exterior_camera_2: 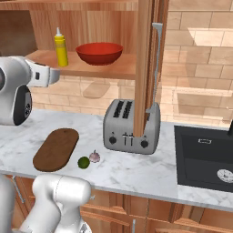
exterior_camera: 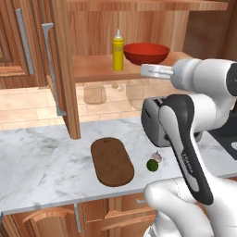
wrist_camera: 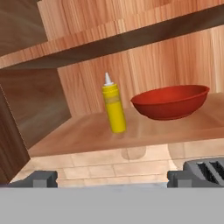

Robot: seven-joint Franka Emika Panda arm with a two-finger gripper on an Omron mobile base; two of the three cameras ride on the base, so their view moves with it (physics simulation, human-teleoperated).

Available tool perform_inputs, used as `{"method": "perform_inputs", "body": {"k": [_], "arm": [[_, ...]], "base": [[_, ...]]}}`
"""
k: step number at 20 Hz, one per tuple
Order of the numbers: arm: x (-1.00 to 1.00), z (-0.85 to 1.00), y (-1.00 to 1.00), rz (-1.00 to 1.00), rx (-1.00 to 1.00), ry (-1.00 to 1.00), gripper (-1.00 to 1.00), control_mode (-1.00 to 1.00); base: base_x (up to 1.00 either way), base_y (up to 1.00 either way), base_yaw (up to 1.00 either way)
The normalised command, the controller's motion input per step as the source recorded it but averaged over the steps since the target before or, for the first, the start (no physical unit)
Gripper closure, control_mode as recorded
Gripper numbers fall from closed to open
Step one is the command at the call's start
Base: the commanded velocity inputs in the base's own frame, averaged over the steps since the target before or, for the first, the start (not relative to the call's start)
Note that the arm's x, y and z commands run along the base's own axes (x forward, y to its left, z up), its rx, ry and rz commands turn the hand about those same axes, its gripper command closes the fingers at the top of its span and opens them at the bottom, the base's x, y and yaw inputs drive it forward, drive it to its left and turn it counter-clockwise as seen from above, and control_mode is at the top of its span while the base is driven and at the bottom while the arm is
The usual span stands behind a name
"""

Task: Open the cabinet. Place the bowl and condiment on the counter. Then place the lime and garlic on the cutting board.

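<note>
The cabinet [exterior_camera: 65, 69] stands open, with both doors swung out. On its lower shelf sit the red bowl [exterior_camera: 146, 53] [exterior_camera_2: 99, 53] [wrist_camera: 170, 101] and, to its left, the yellow condiment [exterior_camera: 118, 53] [exterior_camera_2: 60, 49] [wrist_camera: 114, 111]. My gripper [exterior_camera: 146, 71] [exterior_camera_2: 54, 75] [wrist_camera: 111, 179] hovers open in front of the shelf edge, short of both, with nothing between its fingers. Below, the cutting board [exterior_camera: 112, 162] [exterior_camera_2: 57, 149] lies bare on the counter [exterior_camera: 37, 157]. The lime [exterior_camera: 152, 165] [exterior_camera_2: 83, 162] and garlic [exterior_camera: 158, 157] [exterior_camera_2: 94, 157] rest on the marble just right of the board.
A silver toaster [exterior_camera_2: 129, 127] stands on the counter under the open right door [exterior_camera_2: 145, 59]. A dark sink [exterior_camera_2: 205, 157] is set into the worktop at the far right. The left door's bar handle [exterior_camera: 51, 69] juts out over the counter.
</note>
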Motion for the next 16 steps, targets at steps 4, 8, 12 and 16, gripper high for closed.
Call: {"method": "perform_inputs", "body": {"k": [4, 8, 12, 16], "arm": [[0.00, 0.25, 0.00, 0.00, 0.00, -0.01, -1.00, -1.00], [0.04, 0.46, 0.00, 0.00, 0.00, 0.12, -1.00, -1.00], [0.03, 0.48, 0.00, 0.00, -0.02, 0.16, -1.00, -1.00], [0.00, 0.28, 0.00, 0.00, -0.05, 0.17, -1.00, -1.00]], "base": [[0.00, 0.00, 0.00], [0.00, 0.00, 0.00], [0.00, 0.00, 0.00], [0.00, 0.00, 0.00]]}}
